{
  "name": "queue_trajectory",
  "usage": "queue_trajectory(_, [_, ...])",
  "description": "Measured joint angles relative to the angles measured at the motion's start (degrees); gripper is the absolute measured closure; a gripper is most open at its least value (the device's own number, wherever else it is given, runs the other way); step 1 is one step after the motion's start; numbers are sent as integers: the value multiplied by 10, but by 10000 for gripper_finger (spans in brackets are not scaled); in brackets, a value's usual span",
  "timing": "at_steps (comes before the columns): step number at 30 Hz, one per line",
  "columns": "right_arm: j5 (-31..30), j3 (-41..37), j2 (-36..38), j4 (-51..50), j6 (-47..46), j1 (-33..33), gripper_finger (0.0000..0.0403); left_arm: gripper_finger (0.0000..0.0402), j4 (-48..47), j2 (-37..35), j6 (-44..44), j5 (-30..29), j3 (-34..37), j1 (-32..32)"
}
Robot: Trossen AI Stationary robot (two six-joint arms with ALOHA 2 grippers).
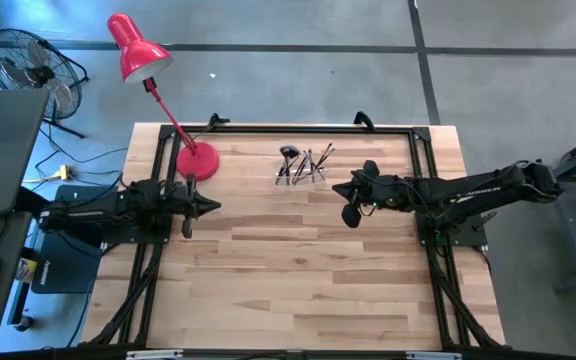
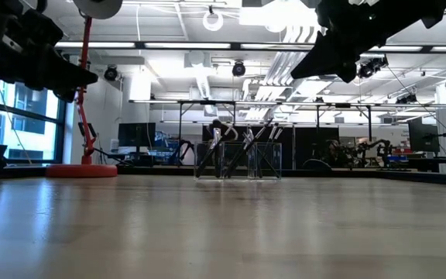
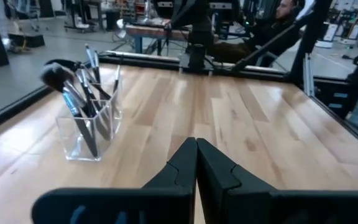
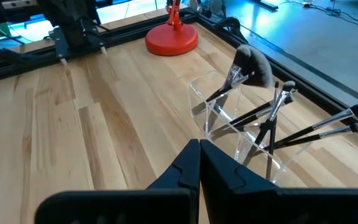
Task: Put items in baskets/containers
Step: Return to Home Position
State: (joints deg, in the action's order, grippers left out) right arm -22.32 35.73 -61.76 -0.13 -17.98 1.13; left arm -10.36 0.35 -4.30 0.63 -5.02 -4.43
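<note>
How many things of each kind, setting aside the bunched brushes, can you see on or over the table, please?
Red desk lamp: 1
Clear brush holder: 1
Robot grippers: 2, the left gripper and the right gripper, both shut
Total: 4

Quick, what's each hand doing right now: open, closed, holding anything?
Left hand: closed, empty, raised over the table's left side.
Right hand: closed, empty, raised near the clear holder.
</note>
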Motion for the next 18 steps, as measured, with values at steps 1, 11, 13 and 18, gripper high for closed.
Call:
queue_trajectory(1, [-1,0,0,1,0,0,401,401,2,0,0,4,0,0])
queue_trajectory(11, [17,0,-1,-11,31,0,402,401,75,0,-2,2,27,0])
queue_trajectory(13, [28,0,-1,-10,40,0,402,401,100,0,-1,-1,36,0])
queue_trajectory(18, [68,0,-1,-10,61,0,402,401,102,9,-5,0,40,0])
